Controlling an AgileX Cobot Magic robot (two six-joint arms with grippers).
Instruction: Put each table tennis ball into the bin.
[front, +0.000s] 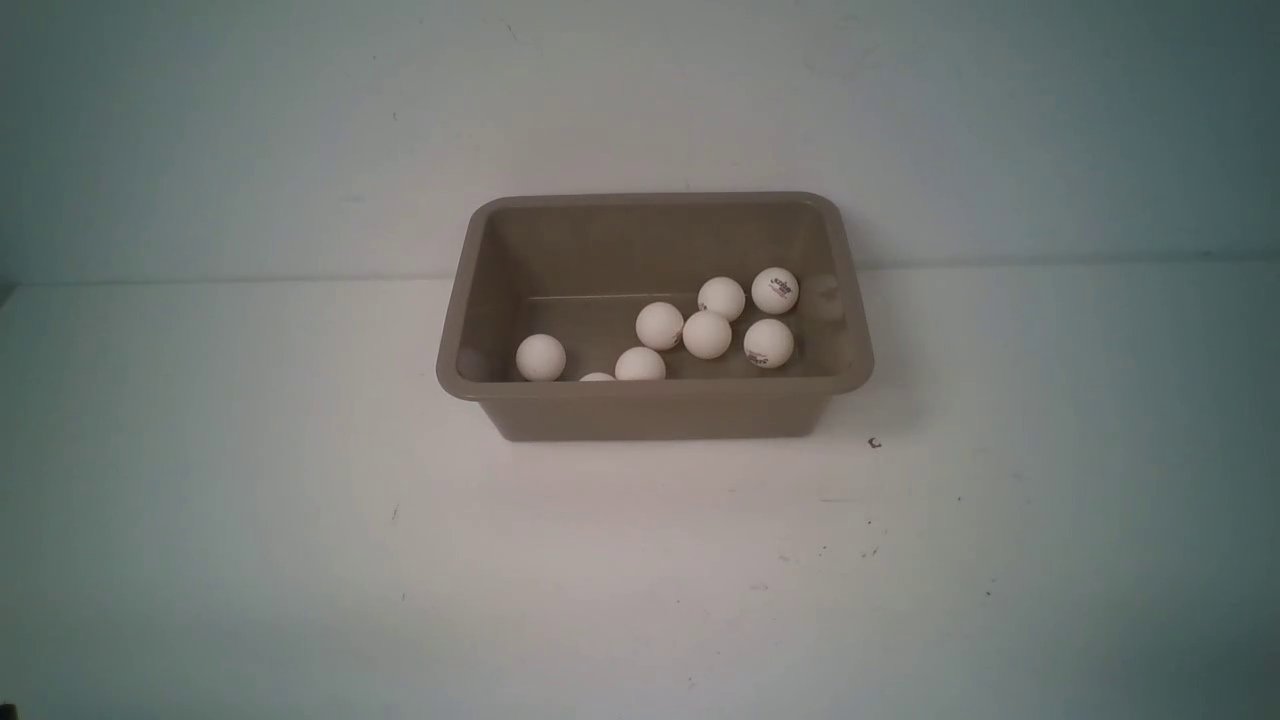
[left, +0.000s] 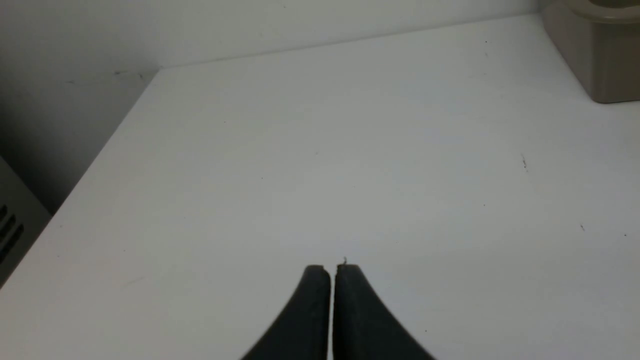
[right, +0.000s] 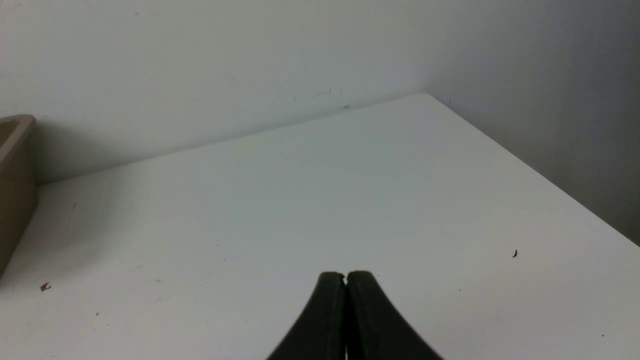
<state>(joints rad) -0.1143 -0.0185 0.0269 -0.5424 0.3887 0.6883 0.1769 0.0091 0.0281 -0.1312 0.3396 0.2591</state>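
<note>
Eight small white table tennis balls (front: 707, 334) inside tan-brown plastic bin (front: 650, 412), maybe more hidden; none outside. Left gripper (left: 332, 270) and right gripper (right: 346, 276) fingers together, empty.

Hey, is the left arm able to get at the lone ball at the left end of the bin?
Probably yes: the bin is open-topped, that ball sits apart from the others, though the left pincer is shut.

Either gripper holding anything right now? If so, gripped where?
Nothing held. Left gripper and right gripper both have jaws shut on nothing, over bare table.
</note>
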